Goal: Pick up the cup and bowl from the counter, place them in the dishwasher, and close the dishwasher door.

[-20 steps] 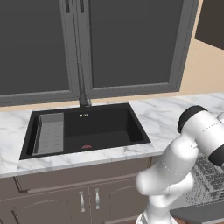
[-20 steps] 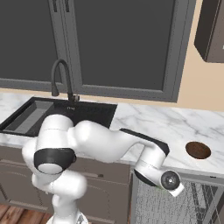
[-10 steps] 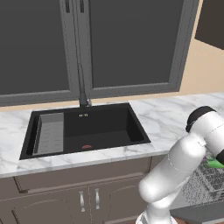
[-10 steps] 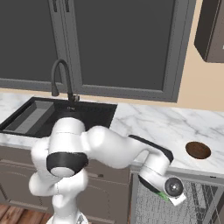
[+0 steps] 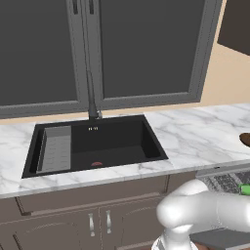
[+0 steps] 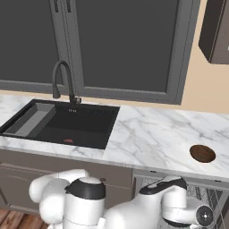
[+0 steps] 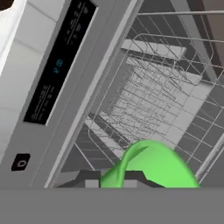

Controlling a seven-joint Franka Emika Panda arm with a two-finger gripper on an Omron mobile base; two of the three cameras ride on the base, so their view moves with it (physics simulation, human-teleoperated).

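A green cup (image 7: pixel 151 168) sits at the bottom of the hand view, and my gripper (image 7: pixel 116 180) is shut on it just above the dishwasher's grey wire rack (image 7: pixel 166 96). The dishwasher's front panel, grey with a black control strip, runs along the left of that view. A sliver of the cup (image 5: pixel 244 189) pokes out over the rack (image 5: pixel 225 180) beside my arm. The brown bowl (image 6: pixel 202 153) rests on the white marble counter (image 6: pixel 152 134), right of the sink and above the open dishwasher (image 6: pixel 210 193).
A black sink (image 5: pixel 95 144) with a tall dark faucet (image 6: pixel 62 78) is set into the counter at the left. Brown cabinet doors (image 5: pixel 97 222) run under it. Grey-framed windows back the counter. My white arm (image 6: pixel 147 210) crosses low in front of the cabinets.
My arm has swung lower and further right, down into the open dishwasher, carrying the green cup with it. The bowl has stayed where it was.
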